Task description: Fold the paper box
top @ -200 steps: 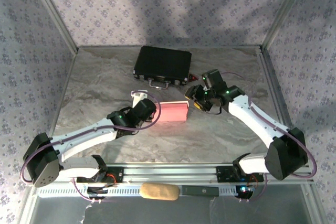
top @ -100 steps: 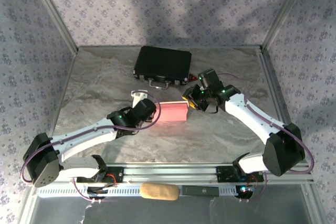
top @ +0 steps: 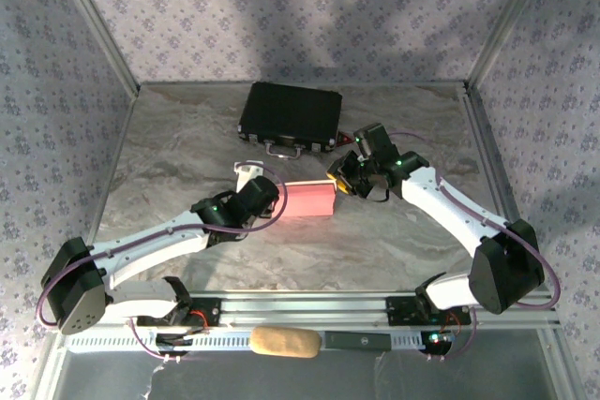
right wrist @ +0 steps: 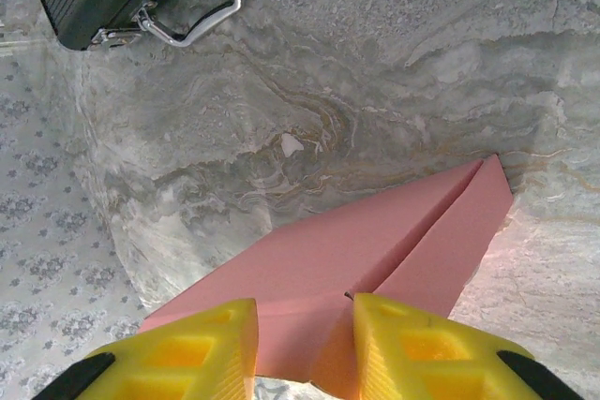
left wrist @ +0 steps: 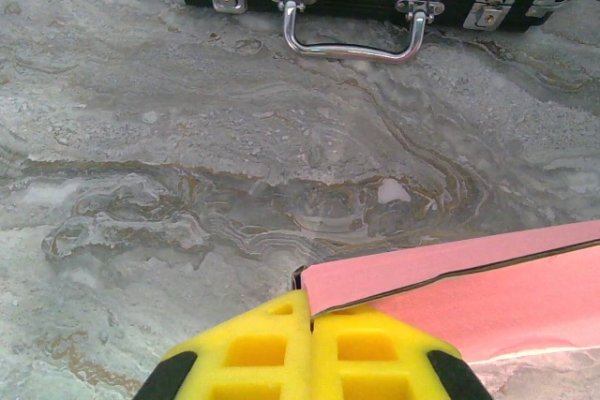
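The paper box is a flattened pink card sleeve held up above mid-table between my two arms. My left gripper pinches its left end: in the left wrist view the yellow fingertips are pressed together with the card's corner caught between them. My right gripper is at the right end. In the right wrist view its yellow fingers stand partly apart, with the box's creased end flap filling the gap against both pads.
A black hard case with metal latches and a handle lies behind the box, near the back wall. A tiny red block sits by its right corner. A beige pad rests on the front rail.
The right gripper has shifted slightly left onto the box's end and its jaws have narrowed around it. The left arm and the box have stayed put.
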Available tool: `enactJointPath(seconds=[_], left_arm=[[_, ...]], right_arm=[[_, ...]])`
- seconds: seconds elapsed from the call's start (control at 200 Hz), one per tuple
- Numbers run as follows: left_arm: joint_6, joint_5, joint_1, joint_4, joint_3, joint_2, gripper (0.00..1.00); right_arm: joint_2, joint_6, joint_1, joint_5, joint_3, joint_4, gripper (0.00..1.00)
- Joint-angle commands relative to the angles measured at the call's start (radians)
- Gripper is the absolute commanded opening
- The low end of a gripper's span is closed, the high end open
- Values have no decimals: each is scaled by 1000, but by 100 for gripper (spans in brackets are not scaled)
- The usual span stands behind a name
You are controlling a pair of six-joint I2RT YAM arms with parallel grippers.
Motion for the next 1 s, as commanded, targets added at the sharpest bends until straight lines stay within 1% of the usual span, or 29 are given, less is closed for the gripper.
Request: enactJointPath(seconds=[0.0, 0.35, 0.56, 0.78, 0.939, 0.994], left_arm=[[-11, 65, -16, -100, -10, 22, 0], [-16, 64, -22, -99, -8, 31, 0], [-18, 59, -24, -100, -3, 30, 0], [-35, 47, -29, -90, -16, 31, 0], [-50, 37, -37, -80, -26, 34, 0], [-54, 32, -39, -82, -28, 33, 0]], right_arm=[[-13, 31, 12, -9, 5, -9, 33], [-14, 54, 24, -7, -23, 4, 30], [-33, 21, 42, 46, -15, -38, 27], [-46, -47, 101, 163, -14, -91, 26], [-62, -45, 158, 281, -22, -106, 24], [-68, -41, 175, 317, -30, -138, 22]])
